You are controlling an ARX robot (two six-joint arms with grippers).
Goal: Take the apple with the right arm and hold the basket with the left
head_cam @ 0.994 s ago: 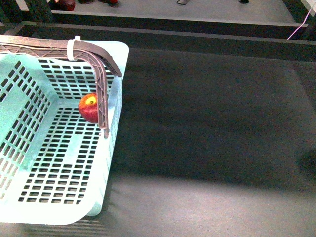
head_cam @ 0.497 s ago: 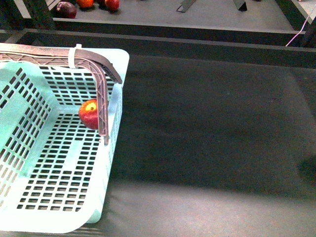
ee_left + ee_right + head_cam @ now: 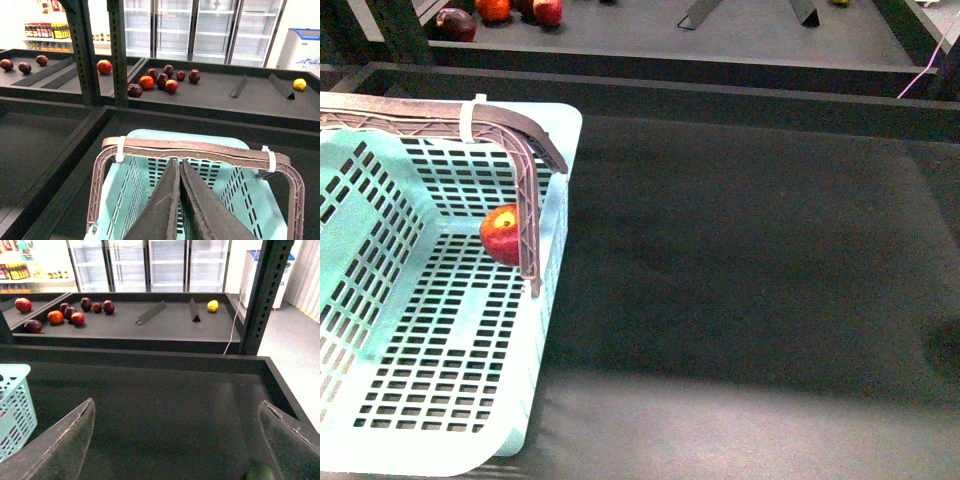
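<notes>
The pale aqua basket fills the left of the front view, its brown lattice handle arching over it. A red apple with a yellow patch lies on the basket's slotted floor, partly behind the handle's upright. In the left wrist view my left gripper is shut and empty, above the basket. My right gripper is open over bare dark shelf, nothing between its fingers. The basket's corner shows beside it. Neither arm appears in the front view.
The dark shelf mat stretches right of the basket. A raised ledge separates a farther shelf holding dark purple-red fruits, an orange fruit and a yellow one. A metal upright stands at the right.
The whole scene has shifted slightly down in the front view, and more of the far shelf with its fruits has come into sight. The apple stays on the basket floor.
</notes>
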